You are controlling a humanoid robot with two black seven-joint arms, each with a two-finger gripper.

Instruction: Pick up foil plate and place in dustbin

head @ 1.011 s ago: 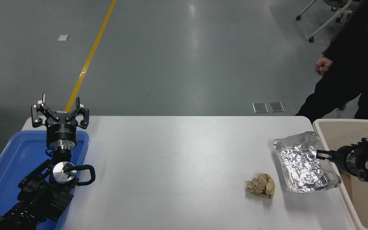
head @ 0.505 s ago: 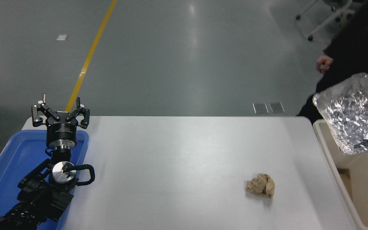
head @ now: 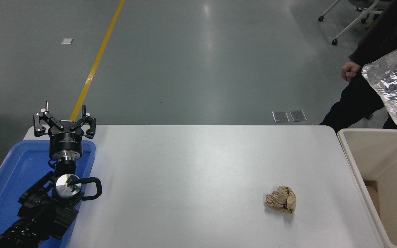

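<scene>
While the foil plate (head: 396, 88) hangs in the air above the beige dustbin (head: 357, 162), its carrier out of frame, the left pincer (head: 64, 121) rests spread over a blue tray (head: 9, 179) on the counter (head: 191, 179)

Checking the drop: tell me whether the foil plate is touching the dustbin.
Apart. The head view shows the foil plate raised at the right edge, with floor and dark clothing visible between it and the dustbin rim.

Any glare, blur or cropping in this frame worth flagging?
Head view: overhead lights glare off the grey floor and sheen the table; the foil plate glints and is cropped by the right edge above the dustbin; the paper ball is sharp, with a soft shadow.
</scene>
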